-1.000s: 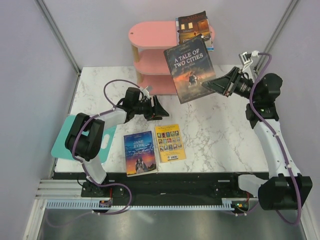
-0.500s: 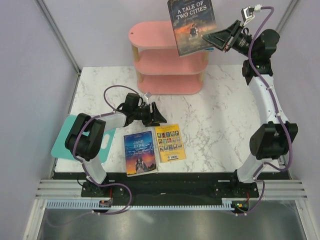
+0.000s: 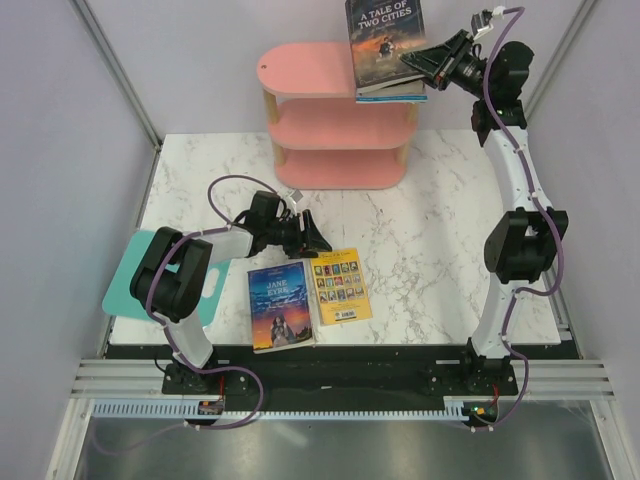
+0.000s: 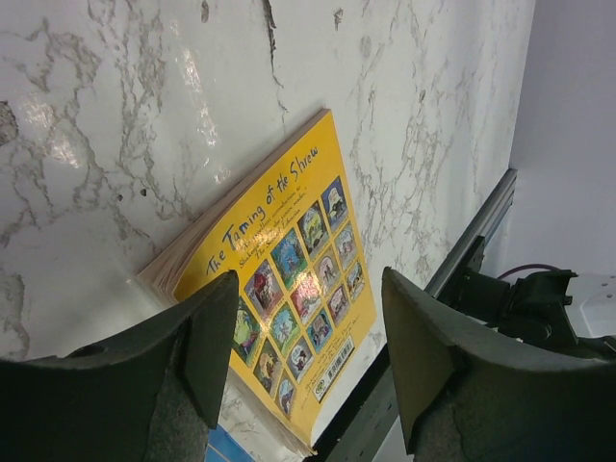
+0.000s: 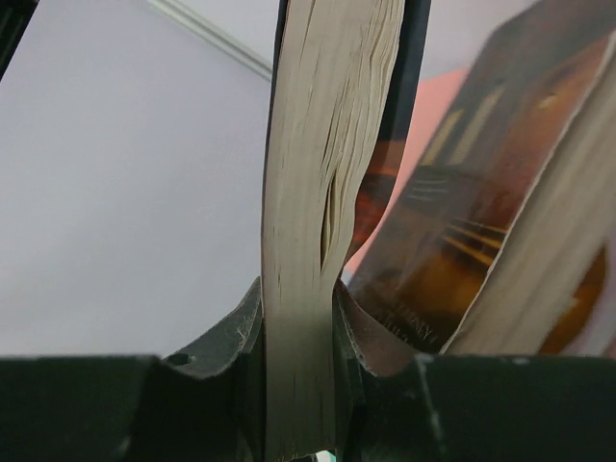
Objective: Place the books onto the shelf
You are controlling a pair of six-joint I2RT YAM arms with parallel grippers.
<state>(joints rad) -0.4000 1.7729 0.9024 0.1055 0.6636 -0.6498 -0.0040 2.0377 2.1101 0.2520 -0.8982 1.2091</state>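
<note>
The pink three-tier shelf (image 3: 305,72) stands at the back of the marble table. My right gripper (image 3: 425,62) is shut on the dark "A Tale of Two Cities" book (image 3: 384,38), holding it upright above the right end of the shelf's top board. The right wrist view shows its page edge (image 5: 308,212) pinched between my right gripper (image 5: 298,337), with a brown-orange book (image 5: 462,241) lying just beyond on the pink board (image 5: 448,101). My left gripper (image 3: 318,240) is open and low at the far edge of the yellow book (image 3: 340,285) (image 4: 289,269). Blue "Jane Eyre" (image 3: 280,305) lies beside it.
A flat teal board (image 3: 122,285) with a handle hole lies at the table's left edge under the left arm. Edges of stacked books (image 3: 392,92) show on the shelf's top right. A black rail (image 4: 481,241) runs along the near table edge.
My right arm has carried "A Tale of Two Cities" up and back, from in front of the shelf to above its top right end. The left gripper moved slightly down toward the yellow book.
</note>
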